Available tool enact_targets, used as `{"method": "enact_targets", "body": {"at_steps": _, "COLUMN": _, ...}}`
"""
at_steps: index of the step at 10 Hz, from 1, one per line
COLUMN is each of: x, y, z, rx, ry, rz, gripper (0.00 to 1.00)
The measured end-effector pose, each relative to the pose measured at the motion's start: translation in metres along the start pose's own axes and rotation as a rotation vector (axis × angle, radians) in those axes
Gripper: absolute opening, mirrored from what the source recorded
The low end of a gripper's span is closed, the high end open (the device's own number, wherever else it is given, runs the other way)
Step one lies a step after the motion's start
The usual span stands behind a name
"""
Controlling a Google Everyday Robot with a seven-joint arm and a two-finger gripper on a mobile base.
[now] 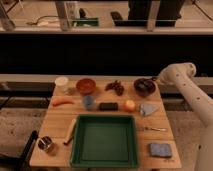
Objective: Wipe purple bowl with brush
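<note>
Maroon-dark and round, the purple bowl (143, 87) sits at the far right corner of the wooden table (60, 125), well apart from the orange-red bowl (86, 86). Your gripper (154, 80) hangs at its right rim, jaws together, seemingly placed for wiping. Whether they pinch a brush, you cannot tell.

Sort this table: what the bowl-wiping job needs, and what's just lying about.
Job: purple bowl, back right; gripper, shut, at that bowl's right rim. I can't make out the brush.
Lying about: orange-red bowl, green tray, carrot, white cup, blue sponge.
</note>
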Motion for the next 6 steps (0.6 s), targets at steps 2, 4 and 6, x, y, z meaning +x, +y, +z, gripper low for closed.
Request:
{"method": "enact_targets", "body": {"at_steps": 2, "x": -0.003, "y": 0.005, "z": -0.005, "rx": -0.008, "ry": -0.002, "rz": -0.004, "gripper": 0.0}}
{"method": "enact_targets", "body": {"at_steps": 4, "x": -0.005, "y": 0.012, "z": -0.014, "rx": -0.014, "ry": -0.001, "rz": -0.009, "gripper": 0.0}}
{"method": "enact_targets", "body": {"at_steps": 6, "x": -0.006, "y": 0.019, "z": -0.023, "rx": -0.015, "ry": 0.005, "rz": -0.01, "gripper": 0.0}}
